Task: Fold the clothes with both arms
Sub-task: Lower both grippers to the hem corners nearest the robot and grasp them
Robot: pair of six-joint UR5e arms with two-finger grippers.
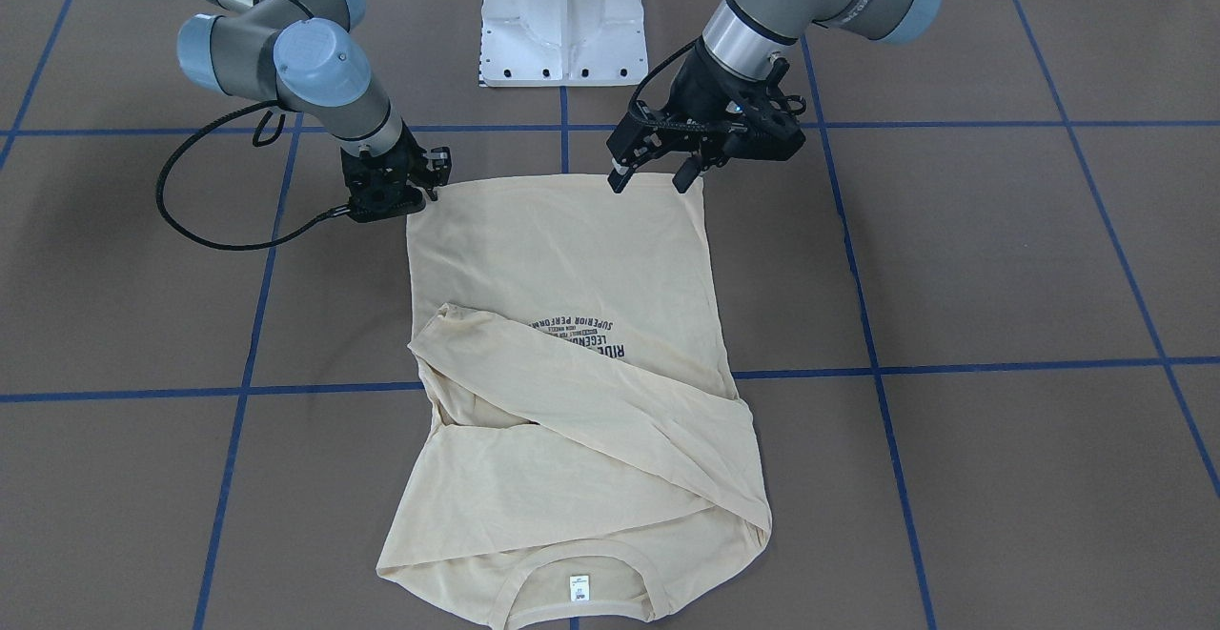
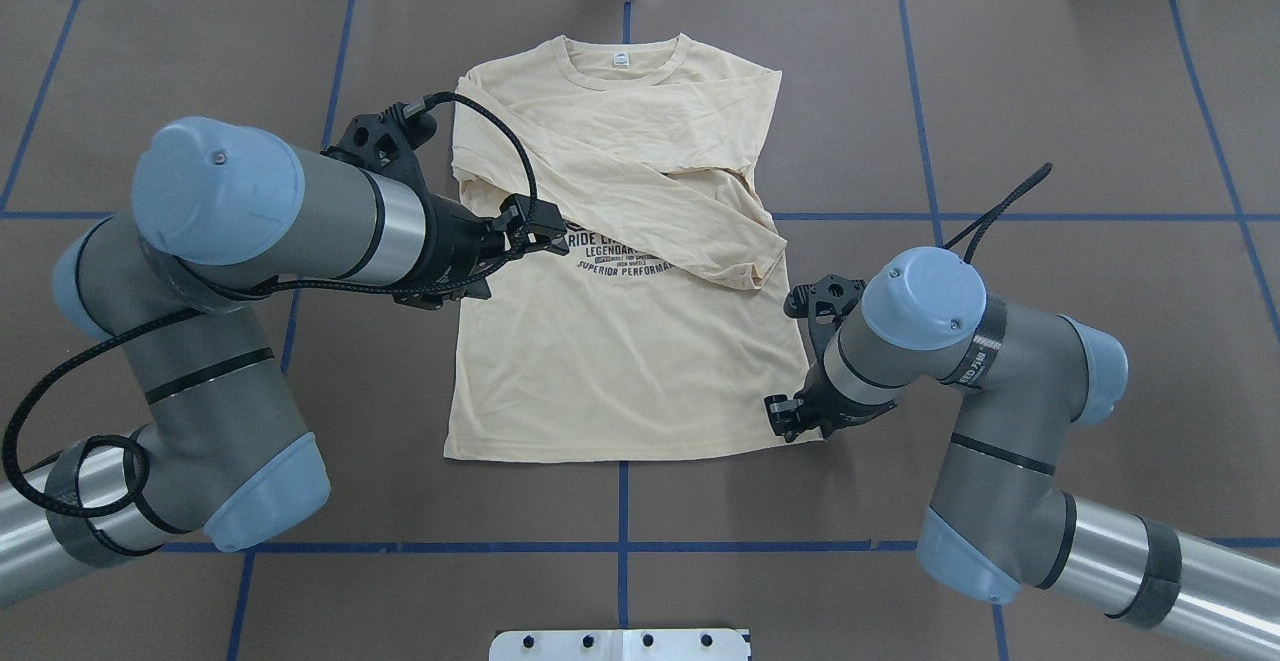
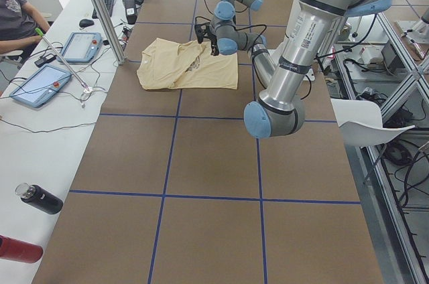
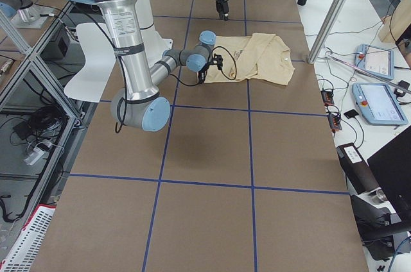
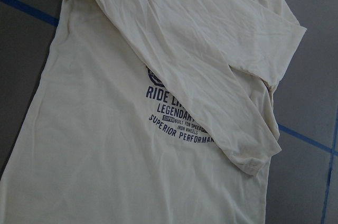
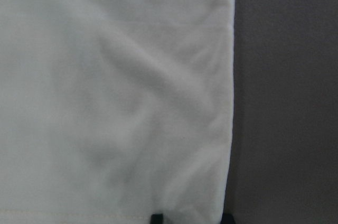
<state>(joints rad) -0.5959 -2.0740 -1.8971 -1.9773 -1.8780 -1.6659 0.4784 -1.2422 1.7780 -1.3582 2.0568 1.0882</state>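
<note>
The pale cream-yellow shirt lies flat on the brown table, print up. Both long sleeves are folded across its chest, and the collar with its white label points away from the robot. My left gripper hangs open high above the shirt's left side, near the print, and holds nothing. From there the left wrist view looks down on the shirt and its navy print. My right gripper sits low at the right hem corner. Its fingertips stand apart at the cloth's edge.
The white pedestal base stands just behind the hem. Blue tape lines cross the table. Along the far side are a metal post, tablets, bottles and a seated person.
</note>
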